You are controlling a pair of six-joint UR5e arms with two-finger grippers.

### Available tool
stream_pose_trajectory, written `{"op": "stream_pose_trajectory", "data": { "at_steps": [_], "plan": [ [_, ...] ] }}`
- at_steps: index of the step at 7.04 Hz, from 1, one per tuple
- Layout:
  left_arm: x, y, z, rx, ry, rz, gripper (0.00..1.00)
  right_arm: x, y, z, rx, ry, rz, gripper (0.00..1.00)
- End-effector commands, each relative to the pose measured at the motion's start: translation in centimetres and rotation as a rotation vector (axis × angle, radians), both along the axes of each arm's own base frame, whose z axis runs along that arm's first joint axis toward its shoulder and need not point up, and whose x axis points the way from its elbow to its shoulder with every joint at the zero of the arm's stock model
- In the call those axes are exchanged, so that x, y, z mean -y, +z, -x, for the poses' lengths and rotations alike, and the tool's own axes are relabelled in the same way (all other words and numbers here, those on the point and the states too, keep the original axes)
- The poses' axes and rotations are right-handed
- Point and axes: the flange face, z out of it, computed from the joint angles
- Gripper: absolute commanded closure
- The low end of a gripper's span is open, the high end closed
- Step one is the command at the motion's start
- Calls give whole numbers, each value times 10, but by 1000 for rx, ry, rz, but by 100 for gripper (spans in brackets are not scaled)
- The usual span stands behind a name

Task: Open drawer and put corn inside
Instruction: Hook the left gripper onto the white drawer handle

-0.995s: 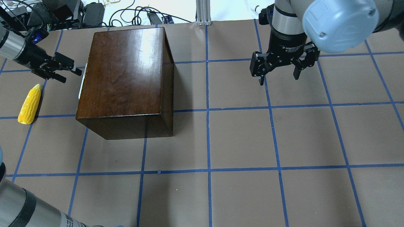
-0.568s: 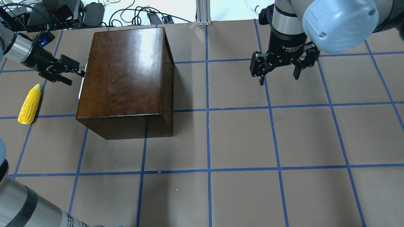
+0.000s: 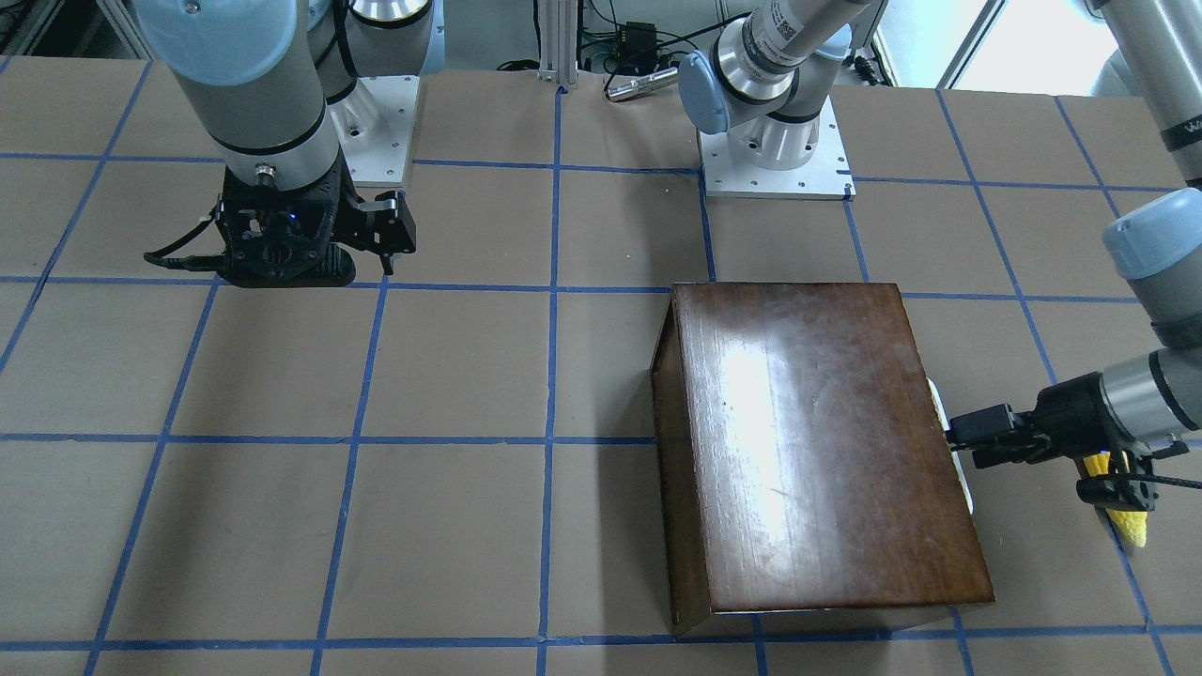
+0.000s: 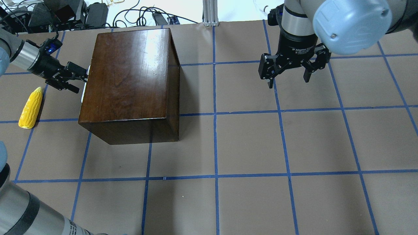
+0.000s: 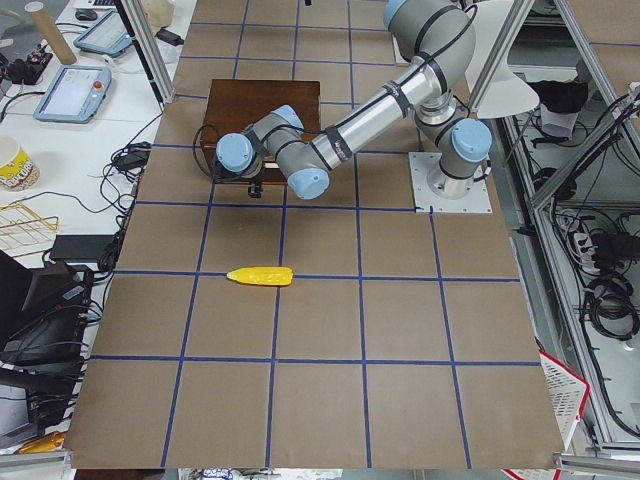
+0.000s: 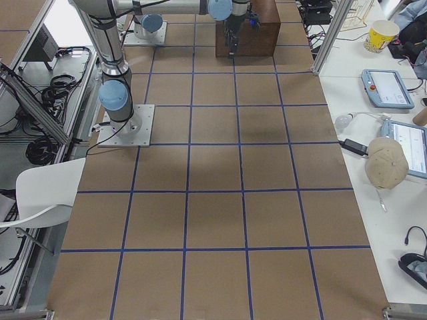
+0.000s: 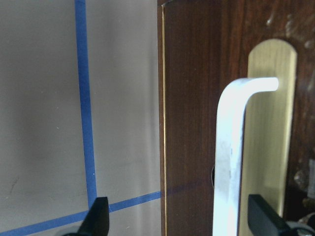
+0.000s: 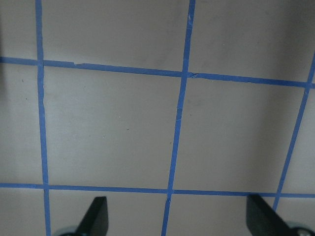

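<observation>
Here, my left gripper [image 4: 80, 81], fingers spread apart and holding nothing, points straight at the end face of the glossy dark-brown wooden box [image 4: 130, 75]. There the worn dark-brown front panel of the drawer [image 7: 189, 123] sits shut, as far as the views show. The drawer's pale, bent metal bar handle [image 7: 231, 157], mounted on a brass-coloured backplate [image 7: 268, 123], lies dead ahead of me. In the wrist view it stands between my two black fingertips [image 7: 97, 221], far closer to one than the other. Its long axis runs along the panel, square across the line my fingers would close on. Whether the pads have reached past the bar or stop just short of it, I cannot tell.

The bumpy yellow corn cob [image 4: 31, 107] lies on the brown paper tabletop with its blue tape grid [image 4: 248, 143], out from the box on the same side as the handle. It is farther out than my fingertips and touches neither box nor gripper. Its long axis runs roughly parallel to the drawer front, paler tip pointing away from my base.

My right gripper [image 4: 289, 73] hangs with fingers apart and empty, well away on the box's opposite side, so the left arm is plainly the nearer to both handle and corn. By my reckoning the coming move is a close on the bar and a pull straight out from the box, toward the corn's side.
</observation>
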Motion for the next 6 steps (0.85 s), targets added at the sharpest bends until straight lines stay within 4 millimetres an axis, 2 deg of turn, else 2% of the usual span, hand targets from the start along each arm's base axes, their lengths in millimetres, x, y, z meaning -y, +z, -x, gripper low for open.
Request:
{"op": "stream_pose_trajectory", "data": {
  "at_steps": [1,6],
  "plan": [
    [1,-9,-1,-6,1,-13,0,0,0,0,0,0,0,0],
    [5,-11,-5,5,-2,-13,0,0,0,0,1,-1,0,0]
  ]
}}
